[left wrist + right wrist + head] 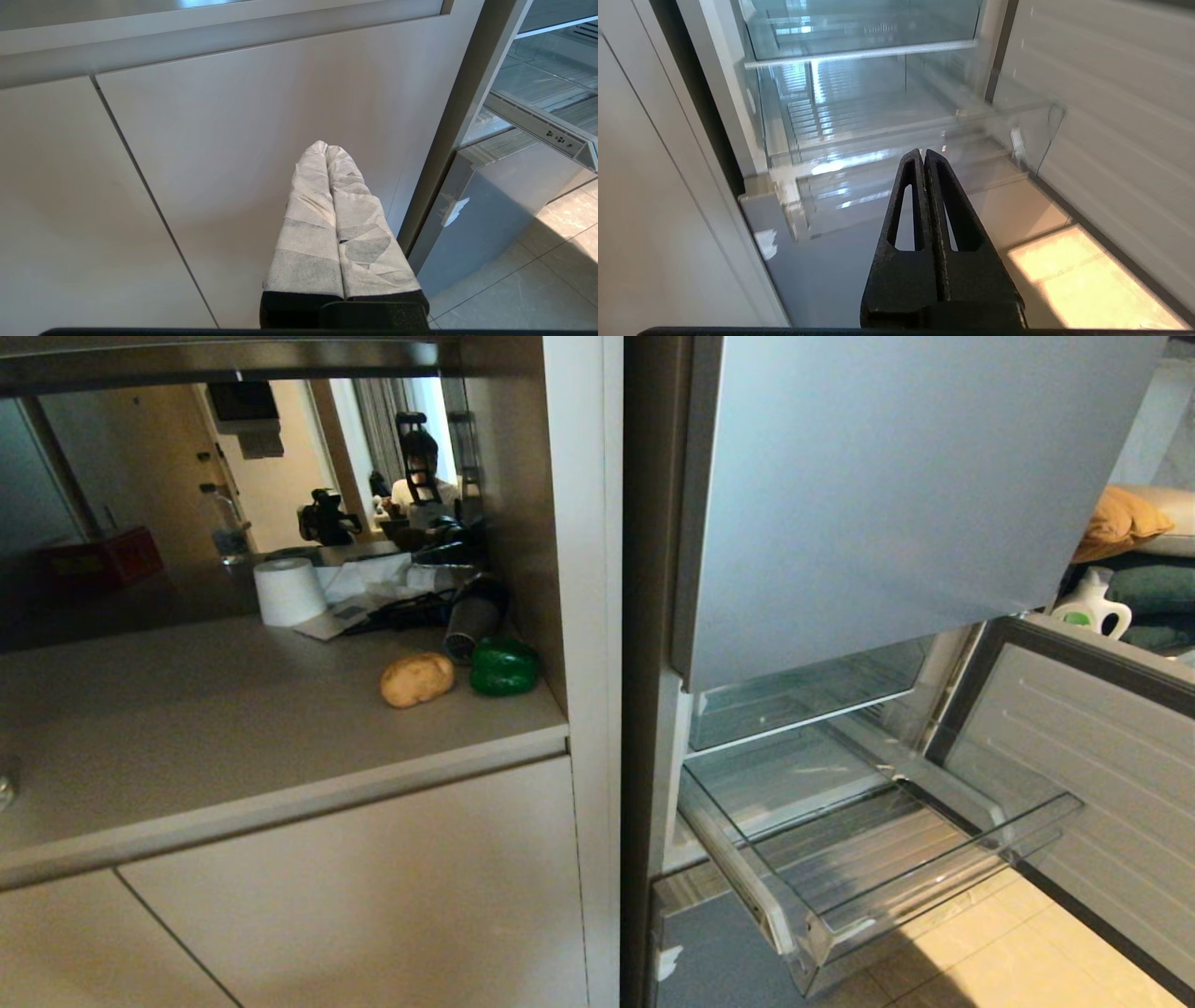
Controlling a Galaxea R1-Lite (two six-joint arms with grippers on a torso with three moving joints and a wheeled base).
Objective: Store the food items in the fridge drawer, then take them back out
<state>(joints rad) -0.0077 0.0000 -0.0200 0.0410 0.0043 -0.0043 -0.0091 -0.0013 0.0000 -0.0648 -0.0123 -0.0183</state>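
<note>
A tan potato (pixel 416 679) and a dark green bell pepper (pixel 504 666) lie side by side on the beige counter (pixel 187 728), near its right end. Right of them the fridge door (pixel 1102 775) hangs open and the clear fridge drawer (pixel 868 859) is pulled out with nothing in it; it also shows in the right wrist view (pixel 896 154). My left gripper (pixel 325 145), wrapped in white, is shut and low before the cabinet doors. My right gripper (pixel 922 151), black, is shut on nothing and hangs low in front of the drawer. Neither arm shows in the head view.
At the back of the counter stand a white paper roll (pixel 289 590), papers, cables and a dark hair dryer (pixel 474 611). A mirror behind reflects a person (pixel 420 476). A white jug (pixel 1090 607) and cushions lie beyond the fridge door. Tiled floor (pixel 980 952) lies under the drawer.
</note>
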